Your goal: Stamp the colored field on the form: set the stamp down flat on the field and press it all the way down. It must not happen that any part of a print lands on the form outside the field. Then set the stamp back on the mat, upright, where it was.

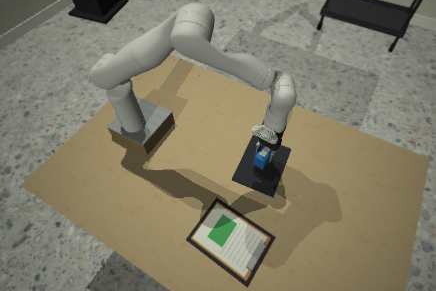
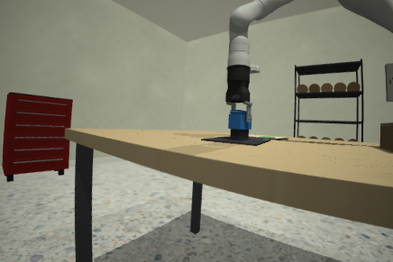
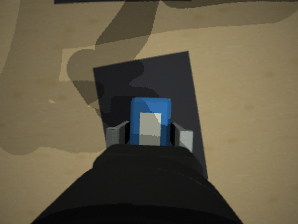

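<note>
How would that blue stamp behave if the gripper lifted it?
The stamp looks like a stiff, boxy block, so it probably won't flex. It stands upright on a narrower dark base on the mat, so a sideways nudge might tip it. Its flat sides should suit the open gripper straddling it.

The blue stamp (image 1: 261,159) stands upright on the dark mat (image 1: 247,174), a pale patch on its top face. The form (image 1: 231,239), white paper with a green field (image 1: 222,231), lies flat on a clipboard near the mat.
</note>
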Tool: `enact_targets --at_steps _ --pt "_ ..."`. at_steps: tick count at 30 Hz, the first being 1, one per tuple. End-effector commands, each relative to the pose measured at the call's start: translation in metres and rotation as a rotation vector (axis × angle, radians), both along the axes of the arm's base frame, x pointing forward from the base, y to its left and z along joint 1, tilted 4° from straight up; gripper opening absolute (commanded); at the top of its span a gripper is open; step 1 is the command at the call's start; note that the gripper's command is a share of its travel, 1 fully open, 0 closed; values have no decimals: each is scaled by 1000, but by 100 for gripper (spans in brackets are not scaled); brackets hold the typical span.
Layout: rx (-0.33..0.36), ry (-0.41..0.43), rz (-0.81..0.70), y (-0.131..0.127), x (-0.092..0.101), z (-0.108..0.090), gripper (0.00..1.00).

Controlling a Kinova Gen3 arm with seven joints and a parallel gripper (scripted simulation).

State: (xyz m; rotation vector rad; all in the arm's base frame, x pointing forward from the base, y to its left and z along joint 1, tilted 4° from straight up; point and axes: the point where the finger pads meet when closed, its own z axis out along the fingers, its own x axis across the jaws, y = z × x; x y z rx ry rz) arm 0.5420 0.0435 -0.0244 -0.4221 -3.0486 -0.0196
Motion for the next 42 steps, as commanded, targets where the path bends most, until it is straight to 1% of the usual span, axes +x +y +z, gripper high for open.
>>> enact_targets --at_steps 1,42 --pt "0 -2 0 0 1 0 100" --pt "0 -2 0 0 0 -5 100"
